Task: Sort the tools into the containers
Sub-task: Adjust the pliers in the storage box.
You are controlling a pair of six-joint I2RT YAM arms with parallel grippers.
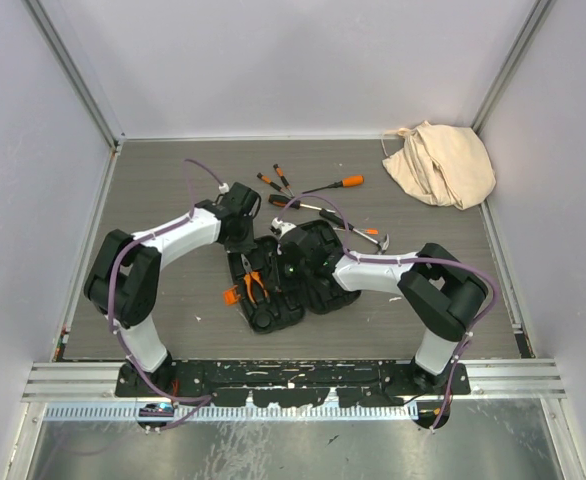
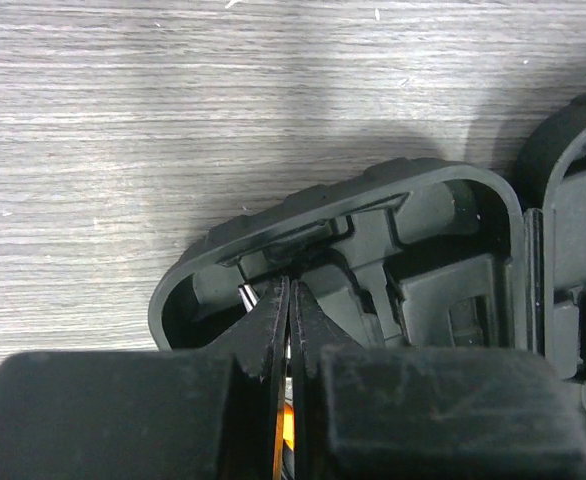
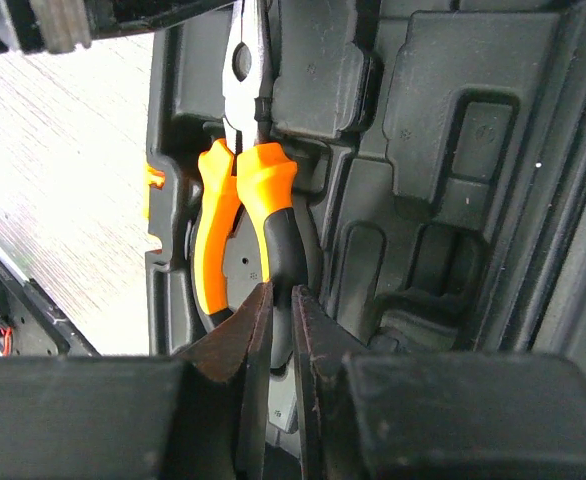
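The right gripper [image 3: 281, 295], nearly closed, pinches one handle of the orange-and-black pliers [image 3: 218, 230], which lie in the open black tool case [image 3: 443, 200] beneath it. The left gripper [image 2: 289, 285] is shut just inside the case's rim; whether it holds anything is unclear. Around them is a grey wood-grain tabletop [image 2: 173, 120], with screwdrivers [image 1: 328, 186] and a cloth bag [image 1: 438, 165] beyond, inside pale walls [image 1: 293, 60].

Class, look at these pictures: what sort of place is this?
Probably a robot test cell in a lab: plain walls close around a wood-grain table, and two arms are bolted to a rail at its near edge.
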